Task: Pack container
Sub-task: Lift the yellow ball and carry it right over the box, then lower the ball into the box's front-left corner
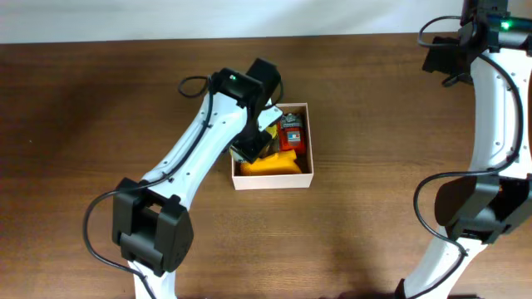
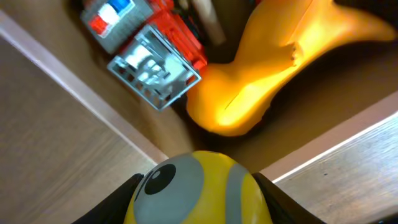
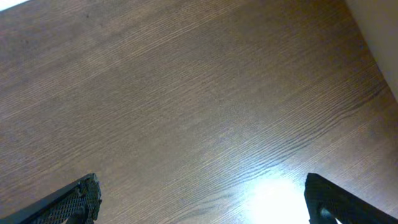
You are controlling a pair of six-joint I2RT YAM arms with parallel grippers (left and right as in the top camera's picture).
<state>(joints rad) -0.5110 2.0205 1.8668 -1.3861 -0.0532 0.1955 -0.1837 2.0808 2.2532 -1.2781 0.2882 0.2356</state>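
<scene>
The container (image 1: 312, 170) is a small square box with white walls and a tan inside, at the table's middle. In it lie a yellow curved toy (image 1: 270, 164) and a red toy truck (image 1: 291, 133); both show in the left wrist view, the yellow toy (image 2: 273, 68) and the truck (image 2: 149, 56). My left gripper (image 1: 249, 148) hangs over the box's left side, shut on a round yellow toy with a grey patch and black eye (image 2: 196, 190). My right gripper (image 3: 199, 199) is open and empty over bare wood, far from the box; its arm (image 1: 482, 50) stands at the far right.
The container's white rim (image 2: 323, 149) runs under the held toy. Brown wooden table (image 1: 100, 108) all round. A pale wall edge lies along the table's back (image 1: 249, 17).
</scene>
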